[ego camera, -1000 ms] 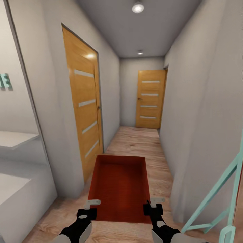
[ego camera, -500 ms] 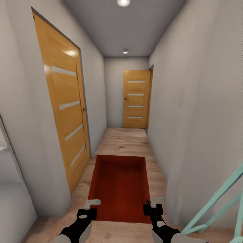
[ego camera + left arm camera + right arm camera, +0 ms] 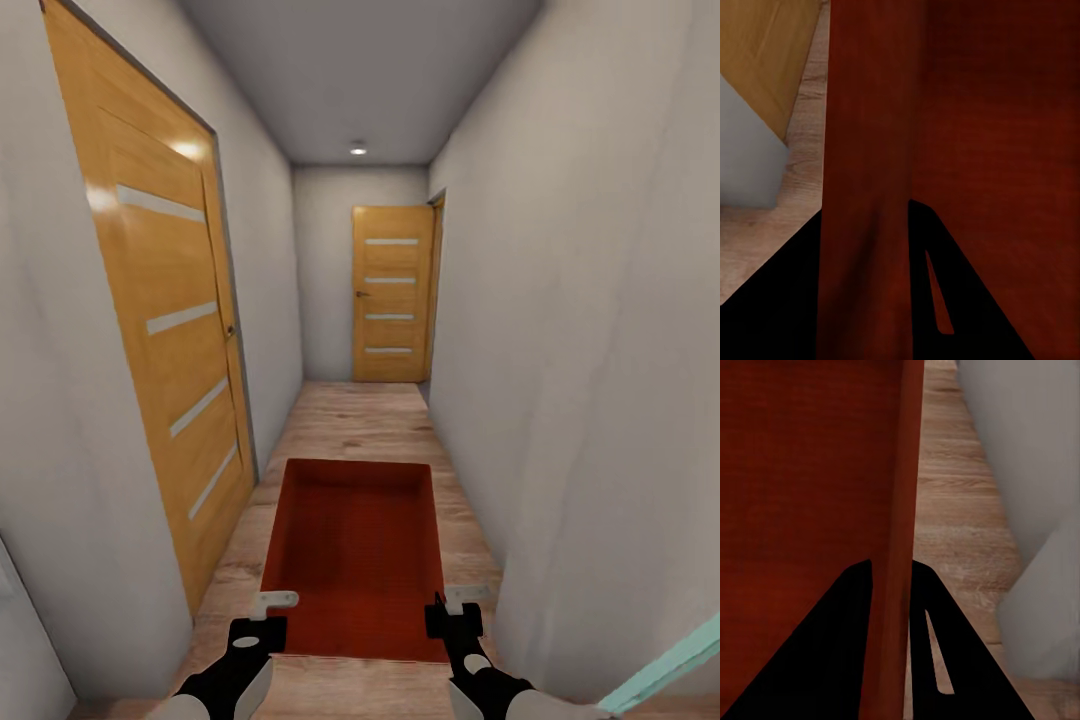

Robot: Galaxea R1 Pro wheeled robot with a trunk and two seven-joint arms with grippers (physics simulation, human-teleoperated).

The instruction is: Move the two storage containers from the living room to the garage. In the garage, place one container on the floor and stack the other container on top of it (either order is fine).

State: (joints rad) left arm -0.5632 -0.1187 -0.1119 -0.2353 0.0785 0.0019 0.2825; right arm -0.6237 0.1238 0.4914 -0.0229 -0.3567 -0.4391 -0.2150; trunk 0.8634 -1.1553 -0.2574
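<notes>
With my left hand (image 3: pixel 272 604) and right hand (image 3: pixel 452 601) each clenched on a side wall of the storage container (image 3: pixel 352 555), I hold it level down the narrow hallway.

I can't see the container's (image 3: pixel 355 560) near wall — my grippers cover its corners; the side door (image 3: pixel 150 330) is cut off at the top; a teal bar (image 3: pixel 665 672) leaves frame at right.

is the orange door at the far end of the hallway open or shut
Open: the far door stands swung out from its frame at the corridor's end, with the doorway showing at its right edge.
</notes>
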